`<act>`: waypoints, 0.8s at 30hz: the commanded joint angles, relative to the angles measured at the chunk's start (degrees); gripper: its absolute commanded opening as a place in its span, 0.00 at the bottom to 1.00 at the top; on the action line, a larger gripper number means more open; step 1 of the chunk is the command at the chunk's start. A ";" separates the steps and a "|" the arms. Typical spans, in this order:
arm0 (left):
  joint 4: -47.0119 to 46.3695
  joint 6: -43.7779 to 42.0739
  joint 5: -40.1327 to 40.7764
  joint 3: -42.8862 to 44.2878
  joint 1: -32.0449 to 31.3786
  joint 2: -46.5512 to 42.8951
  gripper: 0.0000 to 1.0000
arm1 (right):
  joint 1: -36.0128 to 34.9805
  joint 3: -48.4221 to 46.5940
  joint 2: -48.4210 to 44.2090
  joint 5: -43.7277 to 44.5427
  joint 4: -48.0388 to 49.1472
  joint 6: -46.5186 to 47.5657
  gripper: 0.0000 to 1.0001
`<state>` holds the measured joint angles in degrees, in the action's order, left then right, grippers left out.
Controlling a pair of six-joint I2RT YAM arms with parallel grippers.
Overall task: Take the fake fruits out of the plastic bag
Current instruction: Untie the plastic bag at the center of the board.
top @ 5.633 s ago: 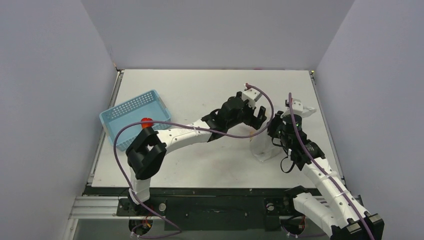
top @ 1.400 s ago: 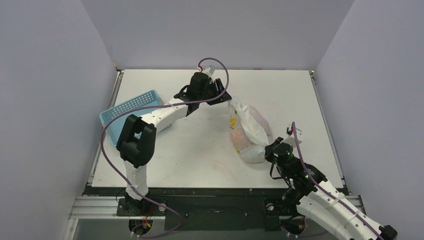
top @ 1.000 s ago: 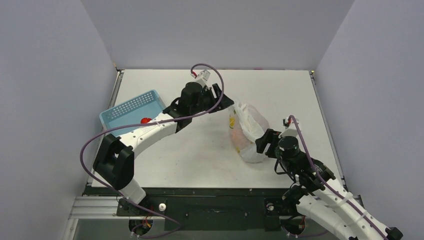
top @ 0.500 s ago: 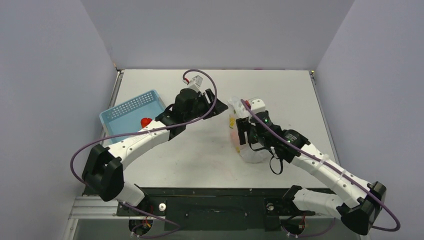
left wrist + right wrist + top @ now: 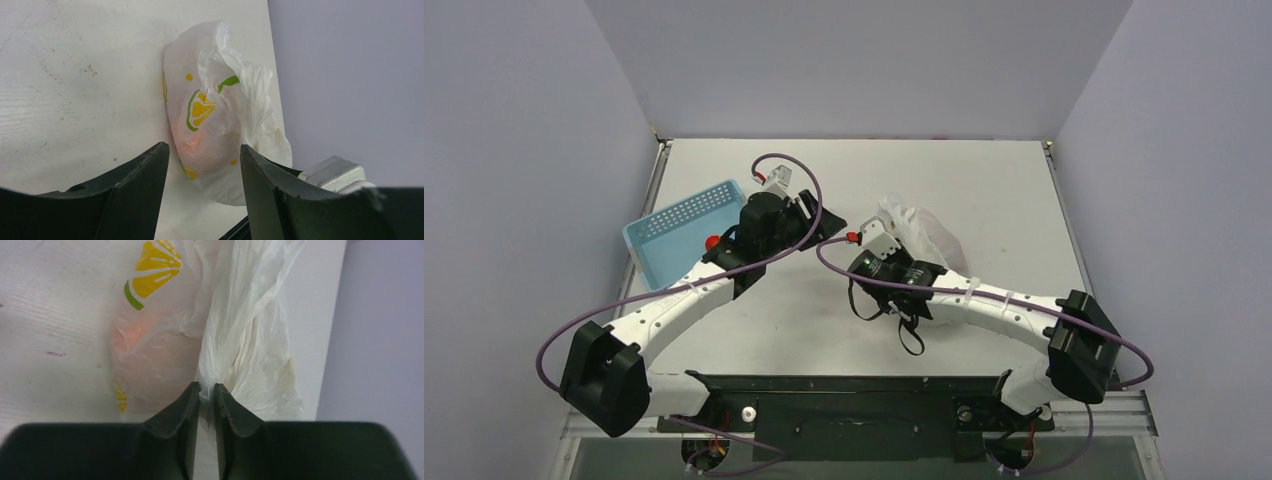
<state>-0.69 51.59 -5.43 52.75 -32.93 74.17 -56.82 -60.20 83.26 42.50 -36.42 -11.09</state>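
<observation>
Plastic bag (image 5: 240,340): thin, crinkled, translucent white film with yellow-green citrus prints; we see it lying on the matte white table (image 5: 984,170), right of centre.
Fruits: a rounded orange fruit (image 5: 192,142) glows through the film; a red piece (image 5: 712,241) sits in the perforated blue basket (image 5: 686,225).
Right gripper (image 5: 205,390): clenched on the bag's pleated, gathered part.
Left gripper (image 5: 203,149): released, with its black jaws spread, short of the bag.

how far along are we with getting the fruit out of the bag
Done: one red piece sits at the blue basket. In hand: the right gripper pinches a fold of the plastic bag; the left gripper hangs open before it. Left: an orange fruit shows through the bag, not yet out.
</observation>
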 commanded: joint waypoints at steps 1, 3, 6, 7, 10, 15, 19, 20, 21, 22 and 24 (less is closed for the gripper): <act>-5.41 2.78 -2.16 -0.65 0.28 -0.12 0.52 | -1.84 -2.07 -0.01 16.11 1.16 -1.94 0.04; -8.60 5.99 -2.56 -1.64 0.25 1.39 0.52 | -1.96 0.19 -3.24 14.36 3.01 -1.95 0.00; -17.33 13.24 -3.47 -3.04 0.12 5.01 0.51 | -0.76 5.54 -12.84 4.87 11.04 -0.36 0.00; -19.31 14.57 -3.63 -3.34 -0.04 5.89 0.51 | 1.22 8.31 -17.08 -1.48 14.72 -0.31 0.00; -25.16 19.84 -4.96 -1.52 -1.68 11.17 0.50 | 7.01 14.89 -24.87 -15.18 22.13 -1.77 0.00; -27.77 24.11 -5.53 7.44 -5.67 19.83 0.50 | 12.50 27.47 -36.14 -26.68 34.64 -2.71 0.00; -25.84 23.96 -3.53 13.76 -8.89 26.01 0.56 | 13.93 30.21 -39.04 -29.69 35.92 -3.24 0.00; -24.97 23.85 -2.96 15.36 -9.34 26.54 0.57 | 14.19 30.47 -39.31 -29.94 35.91 -3.23 0.00; -24.58 23.36 -2.81 16.02 -10.20 27.45 0.58 | 14.54 30.53 -39.78 -30.24 35.92 -3.34 0.00; -23.18 23.06 -2.54 17.37 -10.61 27.84 0.59 | 14.72 30.64 -39.99 -30.31 35.95 -3.42 0.00; -19.56 22.68 -1.64 18.77 -11.48 28.21 0.58 | 15.03 30.58 -40.39 -30.36 35.90 -3.56 0.00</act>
<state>-21.76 74.41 -9.02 66.52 -42.83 101.78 -42.65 -29.32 44.69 15.38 -6.04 -13.56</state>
